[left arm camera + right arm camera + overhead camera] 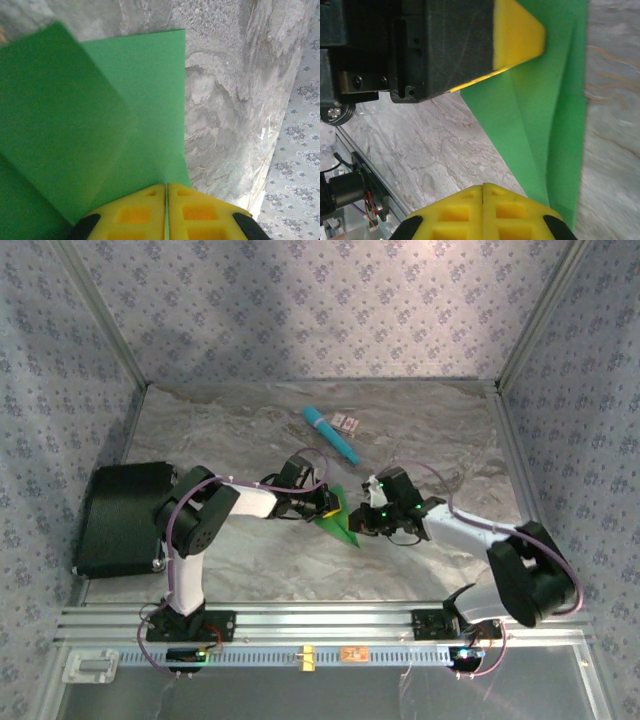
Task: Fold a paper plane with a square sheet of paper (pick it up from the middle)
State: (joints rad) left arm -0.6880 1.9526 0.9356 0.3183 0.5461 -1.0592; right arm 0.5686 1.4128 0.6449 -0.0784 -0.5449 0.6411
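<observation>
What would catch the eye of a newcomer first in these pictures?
First, the thin bright green folded sheet of paper at the middle of the grey marbled table. The left gripper pinches it between shut yellow fingers, and the right gripper, also shut, sits close beside it. Next, the teal cylindrical stick lying farther back, and a black bulky object at the table's left edge.
</observation>
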